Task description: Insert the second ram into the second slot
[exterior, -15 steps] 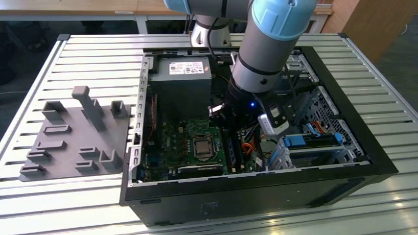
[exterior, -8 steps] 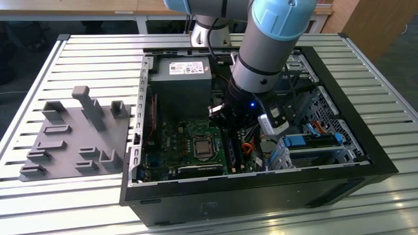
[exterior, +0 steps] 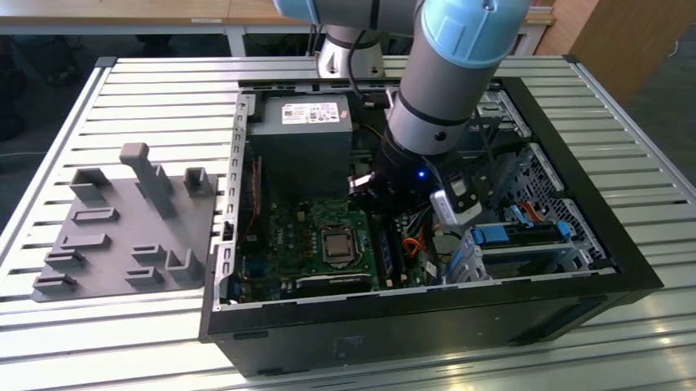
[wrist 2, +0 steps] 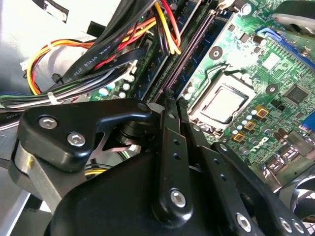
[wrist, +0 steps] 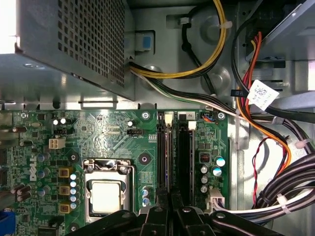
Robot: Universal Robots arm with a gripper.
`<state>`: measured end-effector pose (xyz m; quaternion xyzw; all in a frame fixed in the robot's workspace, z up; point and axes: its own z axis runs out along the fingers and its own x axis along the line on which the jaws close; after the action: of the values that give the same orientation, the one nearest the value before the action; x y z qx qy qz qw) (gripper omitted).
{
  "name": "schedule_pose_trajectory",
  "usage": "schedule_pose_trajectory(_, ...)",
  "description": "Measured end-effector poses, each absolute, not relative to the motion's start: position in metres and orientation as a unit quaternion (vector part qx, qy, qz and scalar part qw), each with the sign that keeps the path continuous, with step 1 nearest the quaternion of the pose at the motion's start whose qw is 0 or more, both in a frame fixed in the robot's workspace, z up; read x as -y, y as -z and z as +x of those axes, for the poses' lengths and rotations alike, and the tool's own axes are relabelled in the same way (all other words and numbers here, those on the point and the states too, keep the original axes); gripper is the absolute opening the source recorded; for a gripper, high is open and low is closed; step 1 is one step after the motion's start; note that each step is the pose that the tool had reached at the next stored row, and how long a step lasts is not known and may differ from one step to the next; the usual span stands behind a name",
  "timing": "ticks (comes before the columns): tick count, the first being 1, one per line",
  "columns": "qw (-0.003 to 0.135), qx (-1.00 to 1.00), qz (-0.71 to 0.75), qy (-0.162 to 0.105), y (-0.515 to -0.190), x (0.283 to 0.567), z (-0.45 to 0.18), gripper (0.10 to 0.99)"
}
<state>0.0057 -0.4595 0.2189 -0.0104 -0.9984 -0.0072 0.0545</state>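
Observation:
My gripper (wrist 2: 170, 93) is inside the open computer case (exterior: 609, 269), low over the green motherboard (exterior: 293, 236). Its two black fingers (wrist: 162, 204) are pressed together with nothing visible between them. The tips sit over one end of a long memory slot (wrist: 164, 147), which runs straight away from them (wrist 2: 192, 49). Beside it, a second slot (wrist: 185, 152) looks dark and filled. A dark blue stick (exterior: 383, 252) stands next to the processor (exterior: 337, 244) in the exterior view. Whether that stick is the second ram I cannot tell.
The grey power supply (exterior: 302, 130) stands behind the board. Bundles of coloured cables (wrist: 256, 113) run close beside the slots. Blue drive brackets (exterior: 522, 236) fill the case at the exterior view's right. A grey holder plate (exterior: 120, 228) lies on the slatted table at its left.

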Motion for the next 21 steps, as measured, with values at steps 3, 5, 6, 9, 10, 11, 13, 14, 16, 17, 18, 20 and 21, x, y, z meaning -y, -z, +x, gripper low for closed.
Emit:
schedule_pose_trajectory(3, 0.054, 0.998, -0.011, 0.007, -0.2185, 0.4596, 0.0068, 0.137)
schedule_pose_trajectory(5, 0.054, 0.998, -0.011, 0.007, -0.2176, 0.4595, 0.0069, 0.137)
schedule_pose_trajectory(6, 0.054, 0.998, -0.011, 0.007, -0.2172, 0.4595, 0.0069, 0.137)
schedule_pose_trajectory(9, 0.054, 0.998, -0.011, 0.007, -0.2153, 0.4595, 0.0070, 0.137)
schedule_pose_trajectory(10, 0.054, 0.998, -0.011, 0.007, -0.2148, 0.4595, 0.0070, 0.137)
schedule_pose_trajectory(11, 0.054, 0.998, -0.011, 0.007, -0.2142, 0.4595, 0.0070, 0.137)
schedule_pose_trajectory(13, 0.054, 0.998, -0.011, 0.007, -0.2134, 0.4596, 0.0070, 0.137)
schedule_pose_trajectory(14, 0.054, 0.998, -0.011, 0.007, -0.2134, 0.4596, 0.0069, 0.137)
schedule_pose_trajectory(16, 0.054, 0.998, -0.011, 0.007, -0.2132, 0.4595, 0.0070, 0.137)
schedule_pose_trajectory(17, 0.054, 0.998, -0.011, 0.007, -0.2132, 0.4595, 0.0070, 0.137)
schedule_pose_trajectory(18, 0.054, 0.998, -0.011, 0.007, -0.2132, 0.4596, 0.0070, 0.137)
schedule_pose_trajectory(20, 0.054, 0.998, -0.011, 0.007, -0.2130, 0.4595, 0.0070, 0.149)
schedule_pose_trajectory(21, 0.054, 0.998, -0.011, 0.007, -0.2129, 0.4595, 0.0070, 0.149)
